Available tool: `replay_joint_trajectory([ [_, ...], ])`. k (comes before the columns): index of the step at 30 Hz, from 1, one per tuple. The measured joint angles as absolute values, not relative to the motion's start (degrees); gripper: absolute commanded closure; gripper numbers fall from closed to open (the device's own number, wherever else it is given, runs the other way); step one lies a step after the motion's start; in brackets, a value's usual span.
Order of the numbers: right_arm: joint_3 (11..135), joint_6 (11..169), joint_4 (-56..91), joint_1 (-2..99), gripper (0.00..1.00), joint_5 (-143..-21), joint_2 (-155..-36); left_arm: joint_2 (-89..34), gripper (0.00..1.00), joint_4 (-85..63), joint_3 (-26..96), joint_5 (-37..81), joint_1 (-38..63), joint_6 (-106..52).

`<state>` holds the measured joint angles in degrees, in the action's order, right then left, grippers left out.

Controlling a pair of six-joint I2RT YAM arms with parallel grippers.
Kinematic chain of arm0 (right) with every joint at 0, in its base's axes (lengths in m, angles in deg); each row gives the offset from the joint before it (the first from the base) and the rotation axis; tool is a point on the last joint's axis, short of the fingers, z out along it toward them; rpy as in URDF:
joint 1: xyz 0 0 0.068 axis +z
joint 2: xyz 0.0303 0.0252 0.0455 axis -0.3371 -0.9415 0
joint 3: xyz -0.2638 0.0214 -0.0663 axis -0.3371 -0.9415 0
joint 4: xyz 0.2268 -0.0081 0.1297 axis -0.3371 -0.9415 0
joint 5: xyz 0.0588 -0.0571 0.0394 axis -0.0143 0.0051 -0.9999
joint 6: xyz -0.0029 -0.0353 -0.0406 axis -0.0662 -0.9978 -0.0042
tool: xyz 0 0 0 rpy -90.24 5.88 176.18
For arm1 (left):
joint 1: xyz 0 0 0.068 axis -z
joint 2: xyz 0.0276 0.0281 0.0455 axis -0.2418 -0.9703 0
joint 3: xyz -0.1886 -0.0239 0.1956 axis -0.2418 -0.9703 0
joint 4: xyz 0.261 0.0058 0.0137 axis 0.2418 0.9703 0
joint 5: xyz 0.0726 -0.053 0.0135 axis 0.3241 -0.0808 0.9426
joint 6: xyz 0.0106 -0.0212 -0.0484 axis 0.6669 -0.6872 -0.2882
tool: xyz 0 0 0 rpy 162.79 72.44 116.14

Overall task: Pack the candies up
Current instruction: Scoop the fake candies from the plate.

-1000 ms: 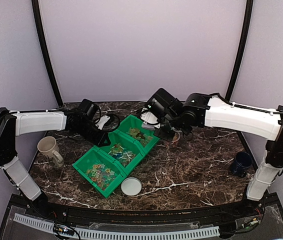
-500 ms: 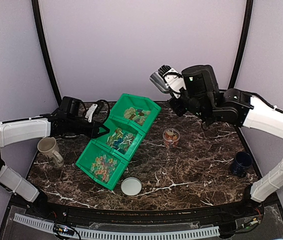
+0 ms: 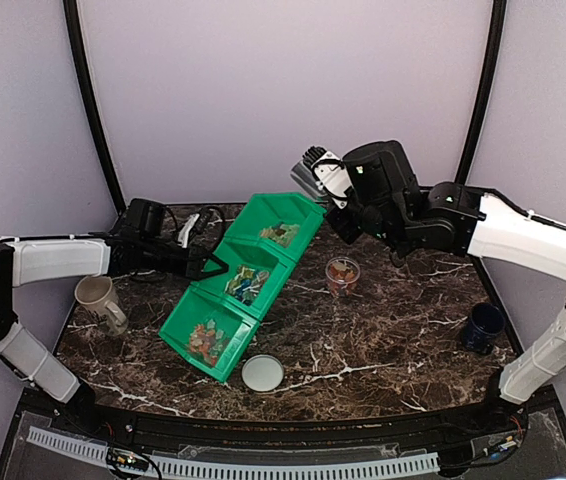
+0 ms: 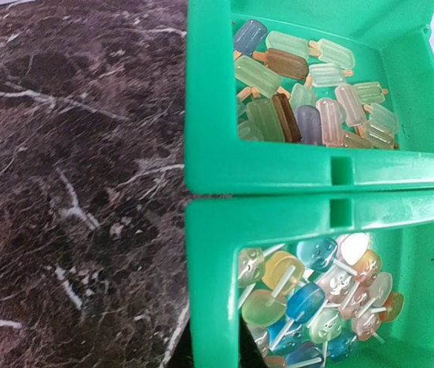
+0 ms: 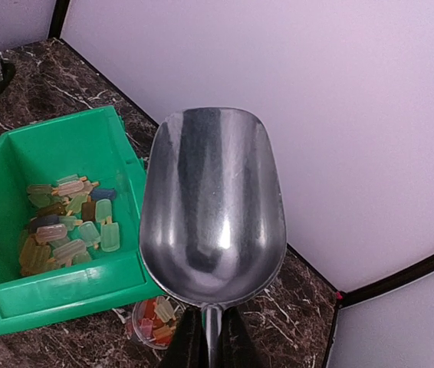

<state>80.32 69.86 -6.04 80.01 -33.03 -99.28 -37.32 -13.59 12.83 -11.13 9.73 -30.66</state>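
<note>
Marble table (image 3: 393,340), right pincer (image 5: 208,343) clamping empty scoop (image 5: 211,207)

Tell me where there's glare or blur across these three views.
Right wrist: bright glare streaks on the metal scoop, the wall behind evenly lit. Left wrist: sharp, the candies crisp in the green bin. Top external: soft and low in detail, candies only coloured specks.

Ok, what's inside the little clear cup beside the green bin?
A small heap of orange and yellow candies sits in the cup. How deep it goes cannot be told: from the right wrist, the right hand gripping the scoop covers part of it.
</note>
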Motion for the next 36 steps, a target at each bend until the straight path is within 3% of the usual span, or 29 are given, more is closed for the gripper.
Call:
replay_joint_trajectory([
  [10,87.27,67.54,-18.6,80.67,1.0,-38.69,-103.13,-40.03,1.0,1.56,18.29,6.03,9.67,-23.15],
  [21,95.99,64.26,-36.79,83.99,1.0,-35.96,-121.77,-42.46,1.0,7.42,20.17,11.69,11.28,-20.57],
  [36,106.4,56.28,-40.24,85.04,1.0,-33.73,-134.65,-44.2,1.0,11.05,22.01,15.63,14.17,-18.12],
])
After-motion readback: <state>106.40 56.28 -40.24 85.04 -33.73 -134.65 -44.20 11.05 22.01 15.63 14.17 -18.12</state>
